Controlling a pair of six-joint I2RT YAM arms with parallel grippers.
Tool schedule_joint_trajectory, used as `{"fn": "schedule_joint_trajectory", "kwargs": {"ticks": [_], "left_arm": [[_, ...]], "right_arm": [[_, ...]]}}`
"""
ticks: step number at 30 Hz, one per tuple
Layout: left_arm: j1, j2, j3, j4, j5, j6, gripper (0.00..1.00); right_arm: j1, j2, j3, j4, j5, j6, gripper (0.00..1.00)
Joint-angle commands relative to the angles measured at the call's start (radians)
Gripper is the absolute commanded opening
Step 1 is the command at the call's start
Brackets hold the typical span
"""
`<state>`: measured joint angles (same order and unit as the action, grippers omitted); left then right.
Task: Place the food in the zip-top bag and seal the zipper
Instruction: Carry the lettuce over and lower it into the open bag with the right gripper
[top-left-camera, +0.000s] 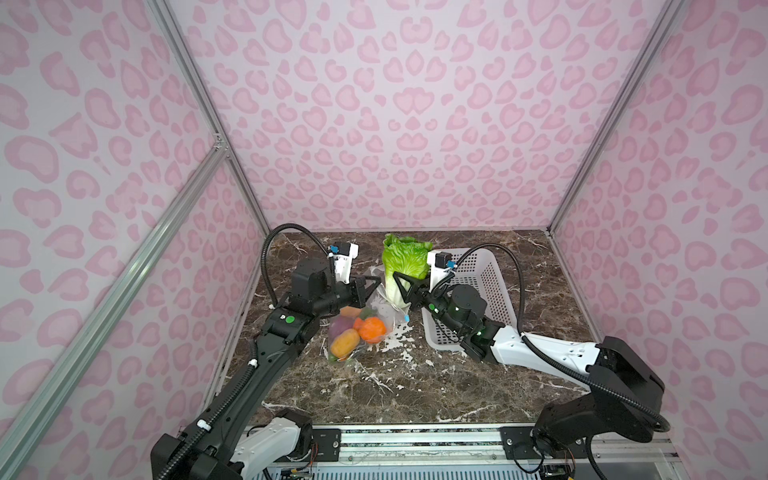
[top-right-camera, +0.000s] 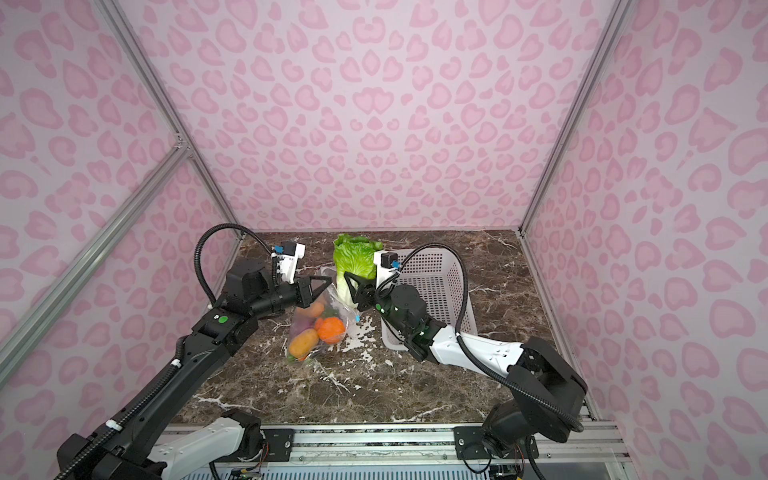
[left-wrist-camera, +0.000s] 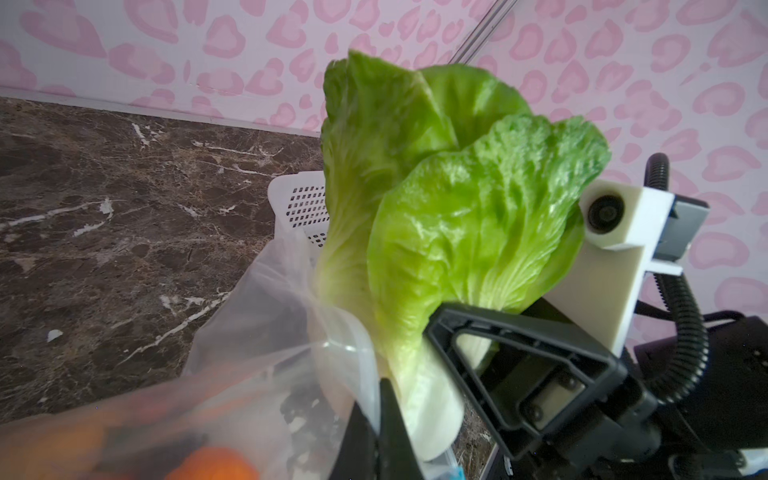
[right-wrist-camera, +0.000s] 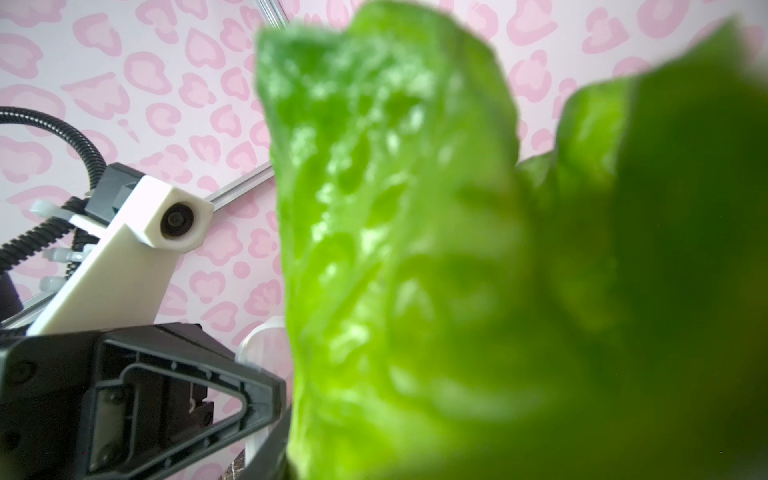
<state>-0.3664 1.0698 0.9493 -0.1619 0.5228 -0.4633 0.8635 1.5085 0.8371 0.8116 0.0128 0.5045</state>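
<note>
1. In both top views the left jaws are closed on the upper edge of the zip-top bag (top-left-camera: 388, 309), holding its mouth raised off the desk (top-left-camera: 415, 386). The right jaws clamp the white stem of the cabbage (top-left-camera: 401, 259), which stands upright at that mouth. The pumpkin (top-left-camera: 372, 329), a yellow-orange piece (top-left-camera: 345, 343) and a purple piece (top-left-camera: 338, 326) lie inside the bag. The white basket (top-left-camera: 486, 270) beside it looks empty. The blue slider tab (top-left-camera: 406, 318) sits on the bag's edge nearest the basket.
2. The left wrist view adds what the top views hide: the bag film is pinched flat between the closed left jaws and the stem touches the rim. I cannot tell whether its end is past the rim.
3. In the right wrist view blurred cabbage leaves fill most of the picture. Neither the bag's mouth nor the right jaws show.
4. The step in hand seems to be loading the last food. Next, the stem likely has to go down through the held mouth before release. The broad leaves may catch the rim, and the zipper is not yet closed.
</note>
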Motion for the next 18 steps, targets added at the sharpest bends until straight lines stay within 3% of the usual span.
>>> {"fn": "schedule_joint_trajectory", "kwargs": {"ticks": [1,8,12,18], "left_arm": [[0.001,-0.010,-0.001,0.048,0.020,-0.003,0.02],[0.001,-0.019,-0.003,0.048,0.012,-0.004,0.02],[0.000,-0.008,-0.003,0.054,0.019,-0.015,0.02],[0.000,-0.010,-0.007,0.062,0.007,-0.024,0.02]], "right_arm": [[0.004,0.048,-0.009,0.207,0.050,0.010,0.47],[0.026,0.086,-0.013,0.293,0.139,-0.065,0.48],[0.042,0.115,-0.034,0.335,0.125,-0.021,0.48],[0.099,0.171,-0.073,0.437,0.167,-0.070,0.51]]}}
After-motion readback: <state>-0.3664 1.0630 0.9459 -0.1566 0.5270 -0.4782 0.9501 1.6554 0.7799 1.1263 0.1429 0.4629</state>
